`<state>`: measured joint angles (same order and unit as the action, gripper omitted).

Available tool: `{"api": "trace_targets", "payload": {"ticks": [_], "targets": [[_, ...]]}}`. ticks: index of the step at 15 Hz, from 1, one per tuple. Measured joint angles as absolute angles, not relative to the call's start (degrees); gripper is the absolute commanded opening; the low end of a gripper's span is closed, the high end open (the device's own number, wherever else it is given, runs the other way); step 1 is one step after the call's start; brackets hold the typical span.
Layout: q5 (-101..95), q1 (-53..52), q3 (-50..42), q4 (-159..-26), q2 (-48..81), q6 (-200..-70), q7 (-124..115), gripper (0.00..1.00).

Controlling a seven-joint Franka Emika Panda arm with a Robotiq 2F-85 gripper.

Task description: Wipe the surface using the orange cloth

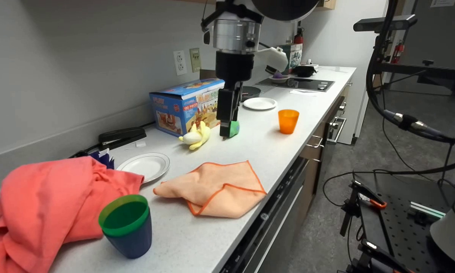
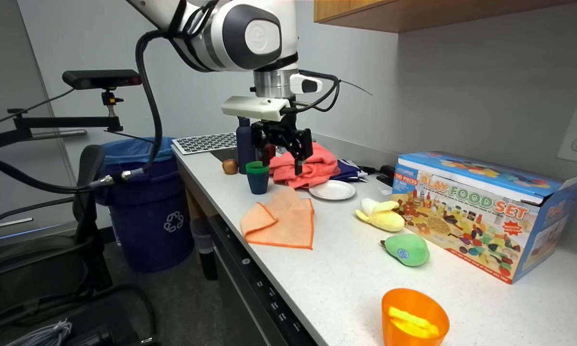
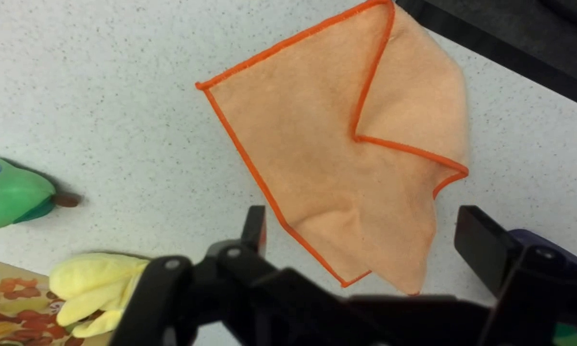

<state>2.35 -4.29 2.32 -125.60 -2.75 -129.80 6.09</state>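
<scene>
The orange cloth (image 3: 307,139) is laid on the speckled grey-white countertop (image 2: 336,278), near the front edge above the dishwasher control panel (image 1: 264,217); one corner is folded back. The gripper (image 3: 365,235) is held above the countertop, fingers (image 3: 485,250) spread wide; the cloth's narrow end is framed between them in the wrist view. A bunched coral-red cloth (image 1: 57,197), stacked cups (image 1: 134,235) (green in dark blue) and a white plate (image 1: 146,166) are grouped near the cloth. Against the wall side, a Play Food Set box (image 2: 461,211) is parked, with a peeled plush banana (image 2: 384,218) and a green plush pear (image 2: 407,250) placed near it. Yellow pieces (image 2: 413,327) are held in the orange cup (image 2: 393,315). A black cooktop (image 1: 307,83) is seen farther along. Room: outlet (image 1: 180,62) mounted on grey wall (image 1: 91,76), wooden cabinet (image 2: 404,19) hung overhead, blue recycling bin (image 2: 146,240) stood on the dark floor (image 1: 345,151).
</scene>
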Motion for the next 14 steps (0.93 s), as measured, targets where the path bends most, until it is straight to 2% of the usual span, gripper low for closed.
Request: {"api": "trace_targets", "payload": {"ticks": [8,14], "targets": [[2.35,-4.28,2.32,-125.78,-2.52,-130.01,5.99,1.0],[6.66,-4.27,2.4,-125.28,1.43,-137.05,7.06,1.0]]}}
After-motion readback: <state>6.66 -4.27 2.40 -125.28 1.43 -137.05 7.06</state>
